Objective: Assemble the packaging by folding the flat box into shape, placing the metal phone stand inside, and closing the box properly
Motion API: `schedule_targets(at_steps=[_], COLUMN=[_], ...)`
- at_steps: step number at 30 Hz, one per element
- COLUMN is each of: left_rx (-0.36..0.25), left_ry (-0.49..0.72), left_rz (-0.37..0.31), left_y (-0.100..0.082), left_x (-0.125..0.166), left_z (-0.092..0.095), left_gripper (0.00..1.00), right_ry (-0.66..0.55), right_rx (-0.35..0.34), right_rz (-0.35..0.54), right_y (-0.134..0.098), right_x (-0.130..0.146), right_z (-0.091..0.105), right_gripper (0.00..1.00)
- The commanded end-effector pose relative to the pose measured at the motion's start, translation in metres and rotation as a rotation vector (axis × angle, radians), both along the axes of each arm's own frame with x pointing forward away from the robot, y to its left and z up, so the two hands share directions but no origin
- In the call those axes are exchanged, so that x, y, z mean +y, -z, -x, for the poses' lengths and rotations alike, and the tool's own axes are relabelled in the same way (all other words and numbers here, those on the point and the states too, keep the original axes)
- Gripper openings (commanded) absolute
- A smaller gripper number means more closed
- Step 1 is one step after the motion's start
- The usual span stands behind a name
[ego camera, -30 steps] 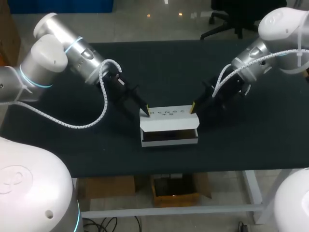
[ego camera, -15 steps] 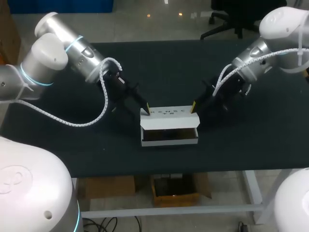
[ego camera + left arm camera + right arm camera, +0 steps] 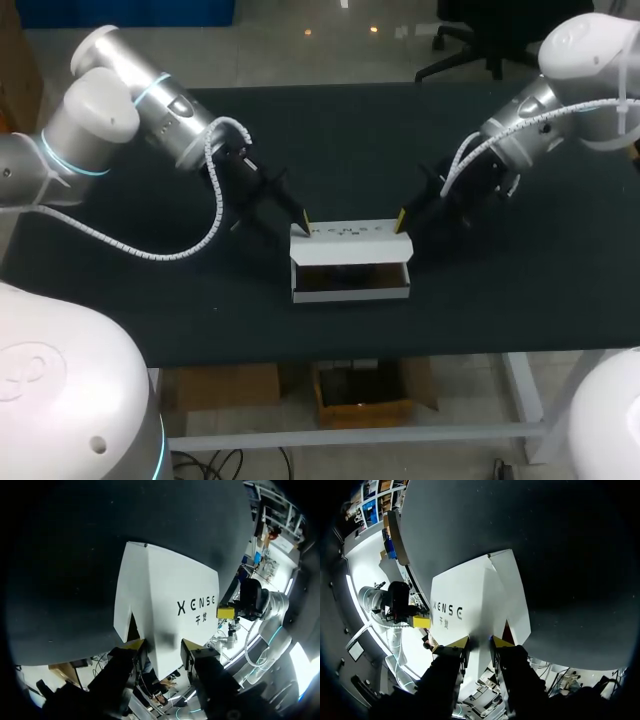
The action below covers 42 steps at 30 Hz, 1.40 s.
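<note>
Overhead: a white box (image 3: 350, 282) sits in the middle of the table (image 3: 350, 140), lid (image 3: 350, 232) up at its far side, left gripper (image 3: 303, 217) at the lid's left corner, right gripper (image 3: 401, 220) at its right; opening looks the step in hand. Left wrist: lid (image 3: 165, 590) corner at the left gripper (image 3: 161, 649), pinched or not I can't tell. Right wrist: same again at the right gripper (image 3: 479, 642). Next, swing the lid further up and back, evenly. Count: one box, two grippers, no stand made out.

The left arm (image 3: 110, 100) and right arm (image 3: 570, 70) are rounded silver-white cylinders with cyan joint rings (image 3: 60, 160); white coiled cables (image 3: 213, 190) trail to black, yellow-tipped fingers (image 3: 303, 221).
</note>
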<state>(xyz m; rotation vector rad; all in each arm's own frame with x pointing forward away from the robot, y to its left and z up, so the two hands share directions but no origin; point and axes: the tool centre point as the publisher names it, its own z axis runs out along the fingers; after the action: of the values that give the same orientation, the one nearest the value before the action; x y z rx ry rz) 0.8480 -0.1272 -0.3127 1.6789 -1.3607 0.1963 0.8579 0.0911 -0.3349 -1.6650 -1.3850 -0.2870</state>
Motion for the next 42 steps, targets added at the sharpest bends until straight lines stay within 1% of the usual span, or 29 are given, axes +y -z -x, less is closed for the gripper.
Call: schedule_targets(at_steps=[1,8,21,34,42], left_rx=[0.011,0.023,0.044,0.064,0.078], left_ry=[0.004,-0.001,-0.015,-0.026,-0.03], left_rz=[0.001,0.004,0.008,0.007,0.006], left_y=[-0.001,-0.002,-0.003,-0.006,-0.006], left_x=[-0.005,-0.005,-0.002,0.001,0.002], left_z=[-0.005,-0.004,-0.01,-0.021,-0.023], left_gripper=[0.44,0.44,0.44,0.44,0.44], right_ry=[-0.009,-0.006,-0.009,-0.006,-0.003], right_rx=[0.011,0.018,0.023,0.035,0.045], right_rz=[-0.005,-0.007,-0.011,-0.017,-0.024], right_y=[-0.001,-0.002,-0.006,-0.006,-0.006], right_x=[0.004,0.005,0.007,0.007,0.006], right_z=[-0.005,-0.007,-0.01,-0.013,-0.016], right_gripper=[0.25,0.25,0.25,0.26,0.26])
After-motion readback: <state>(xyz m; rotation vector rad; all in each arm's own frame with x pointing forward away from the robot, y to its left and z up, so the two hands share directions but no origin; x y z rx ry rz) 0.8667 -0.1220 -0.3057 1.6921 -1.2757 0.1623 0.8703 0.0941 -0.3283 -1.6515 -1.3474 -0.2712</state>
